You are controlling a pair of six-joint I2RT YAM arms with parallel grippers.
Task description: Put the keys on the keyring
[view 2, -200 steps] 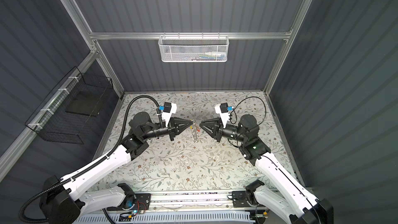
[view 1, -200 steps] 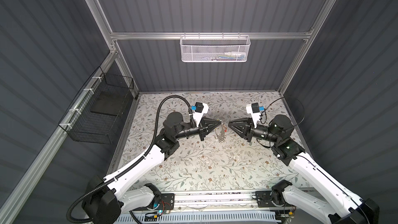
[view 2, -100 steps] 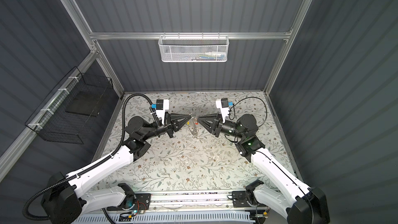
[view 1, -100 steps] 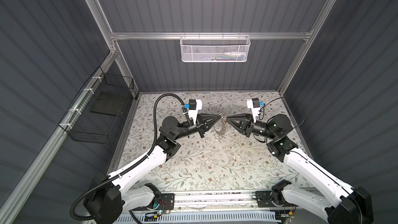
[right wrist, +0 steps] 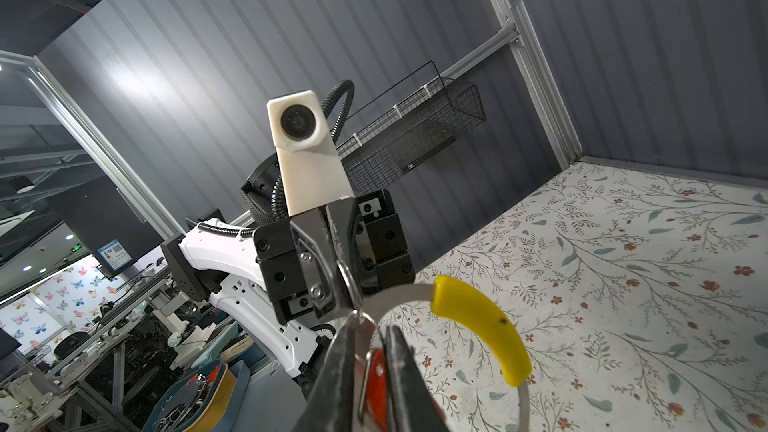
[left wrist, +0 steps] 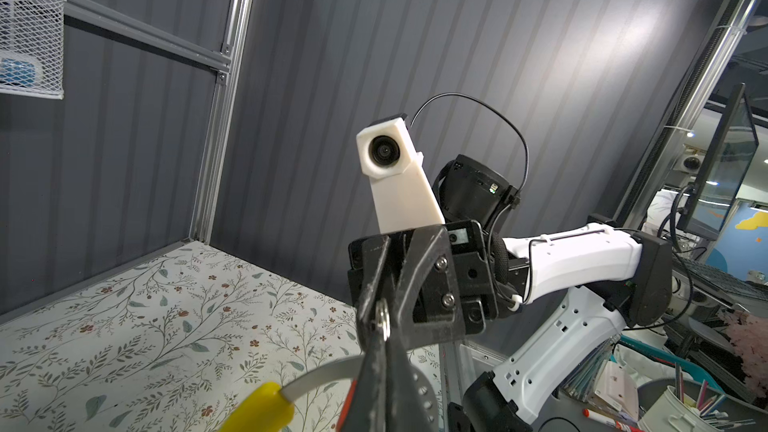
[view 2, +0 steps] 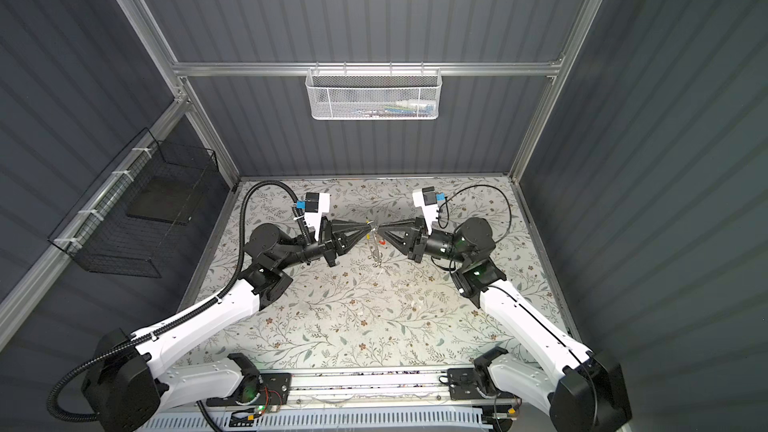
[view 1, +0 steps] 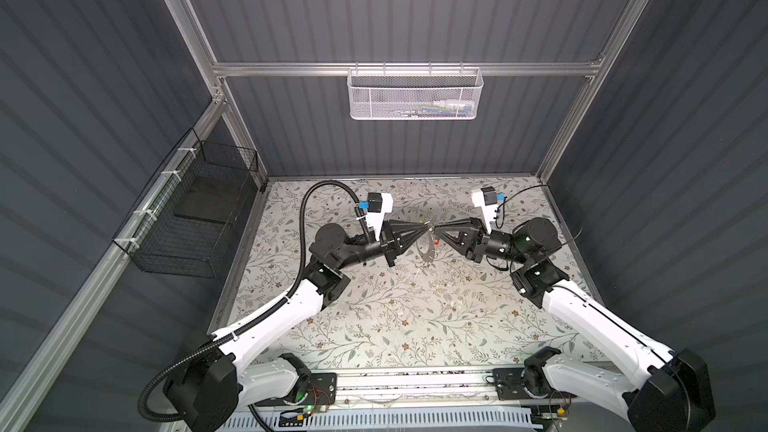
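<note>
- Above the table [view 1: 374,326], in both top views, my left claw [view 1: 423,226] and right claw [view 1: 437,227] meet tip to tip (off the surface); the hoop [view 1: 423,253] hangs under them.
- Left wrist view: my left claw [left wrist: 384,367] is clenched on the hoop's [left wrist: 266,407] grey band.
- Right wrist view: my right claw [right wrist: 370,351] is still closing, above the red tag, just beside the hoop [right wrist: 478,322].

robot lab: aluminium frame [view 1: 291,69], monitor [left wrist: 725,168] beyond.
</note>
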